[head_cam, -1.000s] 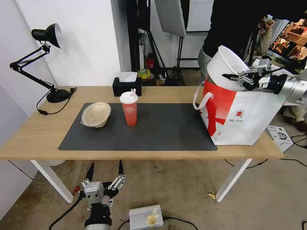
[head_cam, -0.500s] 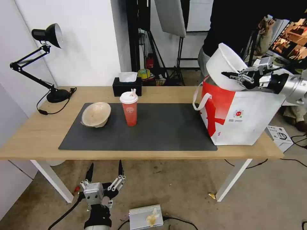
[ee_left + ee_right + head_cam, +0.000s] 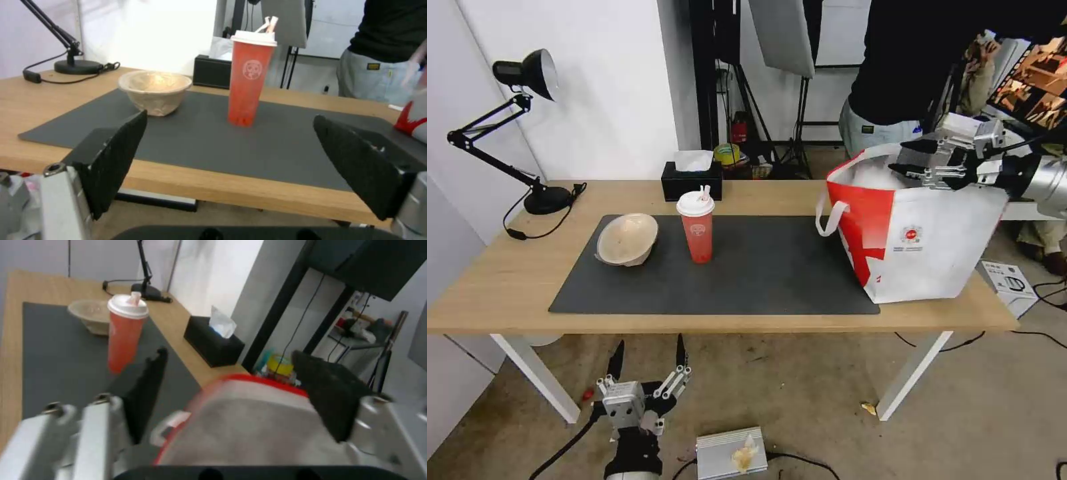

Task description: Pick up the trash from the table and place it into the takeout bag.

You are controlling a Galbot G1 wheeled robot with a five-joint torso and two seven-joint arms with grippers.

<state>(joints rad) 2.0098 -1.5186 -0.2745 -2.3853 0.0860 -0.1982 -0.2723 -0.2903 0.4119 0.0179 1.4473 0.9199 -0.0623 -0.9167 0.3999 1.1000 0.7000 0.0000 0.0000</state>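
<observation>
The white bowl that the right pincer [image 3: 908,159] held tilted over the bag [image 3: 917,247] a second ago has left its fingers, and a pale rounded shape now lies low inside the bag's mouth, while the bag's near top edge and handle have shifted slightly toward the cup. The right pincer hovers just above the bag's far rim, its jaws spread and empty. The right wrist view looks down between the two black pads [image 3: 146,396] at that blurred whitish mass [image 3: 249,430] inside the red rim; whether it is the bowl or lining I cannot tell. The red cup [image 3: 696,227] stands upright on the grey mat [image 3: 760,273], the beige bowl [image 3: 626,239] upright beside it. The left pincer [image 3: 647,360] hangs in front of the tabletop's front edge, above table height, jaws wide apart. The left wrist view frames the cup [image 3: 249,76] and beige bowl [image 3: 154,90] between its pads, both well apart from it.
</observation>
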